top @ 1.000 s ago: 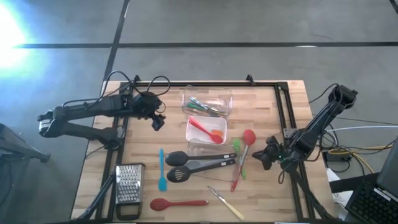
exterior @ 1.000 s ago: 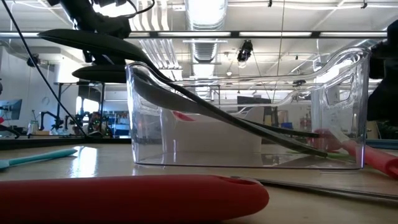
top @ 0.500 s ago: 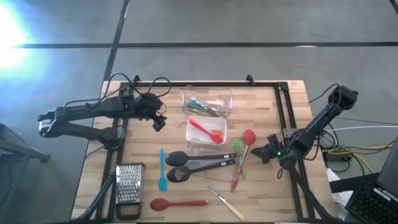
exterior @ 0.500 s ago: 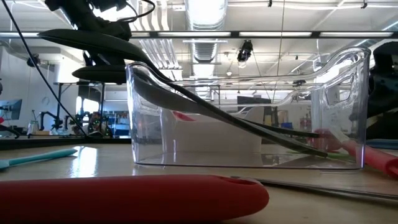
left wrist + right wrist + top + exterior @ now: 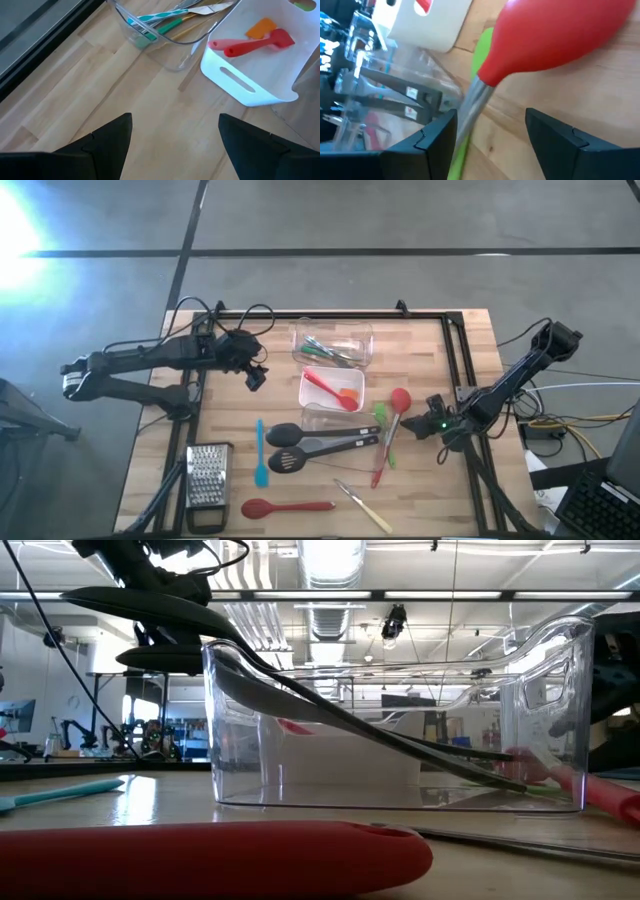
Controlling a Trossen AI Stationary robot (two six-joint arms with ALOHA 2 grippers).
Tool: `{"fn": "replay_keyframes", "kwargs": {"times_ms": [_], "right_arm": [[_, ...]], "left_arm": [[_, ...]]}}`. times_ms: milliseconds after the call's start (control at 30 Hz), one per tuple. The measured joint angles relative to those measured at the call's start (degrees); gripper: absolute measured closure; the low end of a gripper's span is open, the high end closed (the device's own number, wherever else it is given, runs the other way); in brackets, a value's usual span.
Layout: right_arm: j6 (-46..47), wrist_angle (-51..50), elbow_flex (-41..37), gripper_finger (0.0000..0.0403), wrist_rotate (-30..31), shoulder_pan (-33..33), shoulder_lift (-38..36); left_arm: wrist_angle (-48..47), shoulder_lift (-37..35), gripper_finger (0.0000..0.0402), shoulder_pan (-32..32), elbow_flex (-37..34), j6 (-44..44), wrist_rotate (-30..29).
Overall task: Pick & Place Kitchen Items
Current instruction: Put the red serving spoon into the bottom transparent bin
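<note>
My right claw point(image 5: 428, 425) has swung toward the red spoon point(image 5: 399, 400) lying on the table point(image 5: 430, 500) since a second ago; its fingers now stand wide apart, holding nothing, the spoon's bowl just ahead. My left claw point(image 5: 256, 376) waits, spread and empty, beside the clear tub point(image 5: 333, 344) of small utensils

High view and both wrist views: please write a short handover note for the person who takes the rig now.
Left gripper: open, empty, hovering over bare table near the far clear tub, which holds green and teal tools.
Right gripper: open, holding nothing, beside the red spoon with a metal handle.
Done: red spatula in the white tub; two black utensils lean in the near tub.
Left: teal tool, red spoon, wood-handled tool, green tool.
</note>
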Motion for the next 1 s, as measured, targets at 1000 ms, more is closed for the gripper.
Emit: {"fn": "replay_keyframes", "kwargs": {"times_ms": [1000], "right_arm": [[1.8,5.6,8.9,0.0236,-4.3,-10.6,20.3]], "left_arm": [[0.0,0.0,0.0101,0.0,0.1,4.0,0.0]]}}
